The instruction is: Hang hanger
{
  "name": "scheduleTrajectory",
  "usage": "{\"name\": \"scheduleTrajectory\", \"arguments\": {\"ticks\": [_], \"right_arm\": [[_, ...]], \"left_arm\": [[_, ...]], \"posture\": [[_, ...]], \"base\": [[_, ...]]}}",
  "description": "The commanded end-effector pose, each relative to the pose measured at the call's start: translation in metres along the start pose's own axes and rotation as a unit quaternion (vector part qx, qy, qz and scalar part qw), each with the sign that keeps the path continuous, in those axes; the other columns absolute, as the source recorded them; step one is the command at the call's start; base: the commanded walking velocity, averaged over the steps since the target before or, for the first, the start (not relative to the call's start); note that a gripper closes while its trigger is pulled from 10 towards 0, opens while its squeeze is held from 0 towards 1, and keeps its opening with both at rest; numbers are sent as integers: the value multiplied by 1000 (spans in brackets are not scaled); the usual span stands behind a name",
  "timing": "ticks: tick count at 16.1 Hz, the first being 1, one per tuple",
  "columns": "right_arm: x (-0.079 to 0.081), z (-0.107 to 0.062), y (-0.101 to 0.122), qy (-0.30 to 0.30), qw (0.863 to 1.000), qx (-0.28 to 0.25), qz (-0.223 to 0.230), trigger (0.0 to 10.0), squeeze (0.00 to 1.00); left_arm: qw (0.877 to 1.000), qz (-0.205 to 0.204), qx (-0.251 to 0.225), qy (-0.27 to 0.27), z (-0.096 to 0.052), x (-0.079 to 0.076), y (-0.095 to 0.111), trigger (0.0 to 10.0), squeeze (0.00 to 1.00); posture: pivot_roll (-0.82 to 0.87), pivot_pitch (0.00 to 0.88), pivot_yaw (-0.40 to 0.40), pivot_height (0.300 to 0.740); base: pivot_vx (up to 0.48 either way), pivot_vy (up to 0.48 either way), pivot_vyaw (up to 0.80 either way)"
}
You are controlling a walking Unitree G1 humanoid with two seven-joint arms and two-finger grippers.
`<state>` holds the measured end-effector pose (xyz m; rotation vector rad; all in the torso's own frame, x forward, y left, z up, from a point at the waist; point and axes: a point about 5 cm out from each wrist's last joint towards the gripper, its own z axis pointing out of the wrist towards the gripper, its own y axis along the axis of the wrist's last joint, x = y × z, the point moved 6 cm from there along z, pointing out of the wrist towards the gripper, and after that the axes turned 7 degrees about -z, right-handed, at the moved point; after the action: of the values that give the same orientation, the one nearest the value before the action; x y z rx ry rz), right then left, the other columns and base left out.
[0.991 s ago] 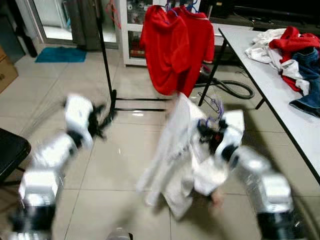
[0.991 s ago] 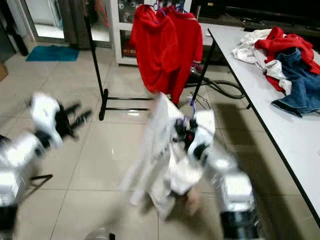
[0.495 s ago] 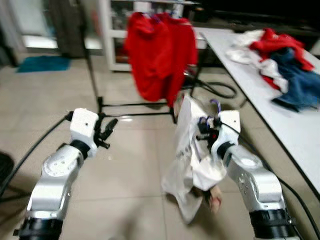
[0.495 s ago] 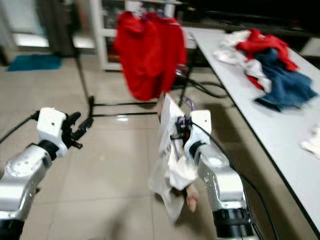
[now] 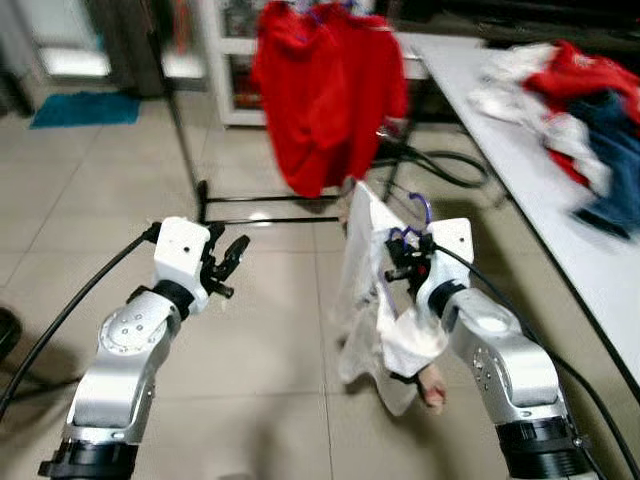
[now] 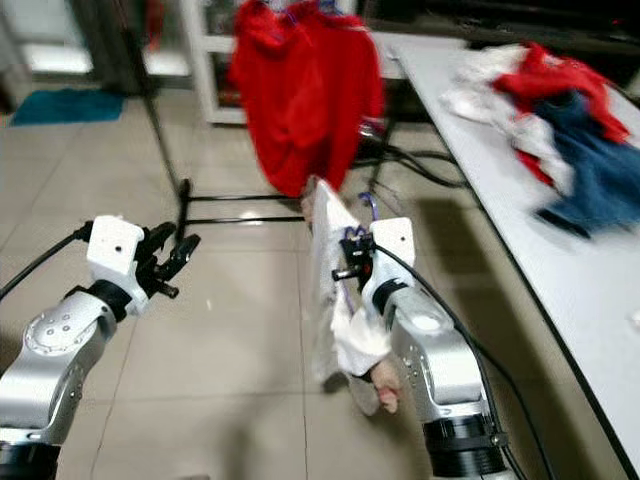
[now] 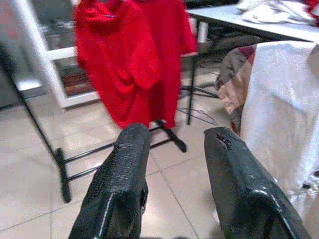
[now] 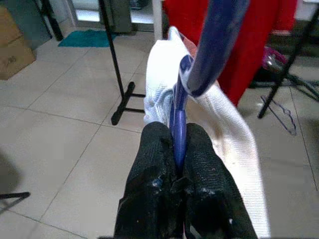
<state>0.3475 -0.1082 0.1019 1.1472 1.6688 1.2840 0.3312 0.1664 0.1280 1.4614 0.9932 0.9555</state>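
I have the right gripper (image 8: 174, 164) raised in front of me over the pale tiled floor (image 5: 260, 330), its jaws clamped on the neck of a blue-violet plastic hanger (image 8: 199, 59). A white knitted garment (image 5: 365, 290) hangs from that hanger, draping down beside my right arm toward the floor, with a bit of pinkish fabric at its lower end.

My left gripper (image 7: 174, 169) is held out well apart from the garment, jaws apart and holding nothing, pointing toward the black metal clothes rack (image 5: 215, 190) ahead.

Two red shirts (image 5: 330, 90) hang on that rack, just beyond the white garment. To my right runs a white tabletop (image 5: 530, 170); a heap of red, white and blue clothes (image 5: 570, 100) lies along its far edge. A teal mat (image 5: 85, 108) sits on the floor at the far left. A black cable trails from my left arm.
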Motion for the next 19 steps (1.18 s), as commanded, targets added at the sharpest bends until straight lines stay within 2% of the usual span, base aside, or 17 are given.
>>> {"name": "scheduleTrajectory", "arguments": {"ticks": [1, 3, 5, 11, 14, 16, 17, 19], "right_arm": [[-1, 0, 7, -9, 1000, -19, -4, 10000, 0], [-2, 1, 6, -29, 999, -24, 20, 10000, 0], [3, 2, 4, -19, 999, -25, 11, 10000, 0], [-4, -2, -9, -34, 999, -17, -38, 10000, 0], [-1, 0, -12, -30, 999, -12, -38, 10000, 0], [-2, 1, -11, -34, 999, -15, -21, 10000, 0], [-2, 1, -10, -34, 999, -18, -5, 10000, 0], [0, 2, -9, -26, 999, -21, 0, 10000, 0]], "left_arm": [[1000, 0, 4, 3, -2, -1, -3, 10000, 0], [1000, -4, 4, 6, -2, -3, -4, 10000, 0], [1000, -9, 3, 10, -1, -3, -4, 10000, 0], [1000, -15, 9, 23, -5, 2, -11, 10000, 0], [999, -20, 7, 27, -3, 1, -13, 10000, 0], [999, -20, 8, 24, -7, -3, -14, 10000, 0], [999, -19, 10, 26, -12, -2, -15, 10000, 0], [999, -15, 13, 35, -14, 2, -17, 10000, 0]], "posture": [[80, 0, -59, 740], [84, 0, -59, 740], [86, 0, -57, 740], [94, 0, -73, 740], [99, 0, -82, 740], [119, 0, -103, 740], [121, 0, -107, 740], [130, 0, -115, 740]], "base": [[416, 0, 800], [420, 0, 0], [416, 0, 0], [428, 0, 0], [439, 0, 708], [437, 0, 400], [435, 0, 0], [439, 0, 0]]}}
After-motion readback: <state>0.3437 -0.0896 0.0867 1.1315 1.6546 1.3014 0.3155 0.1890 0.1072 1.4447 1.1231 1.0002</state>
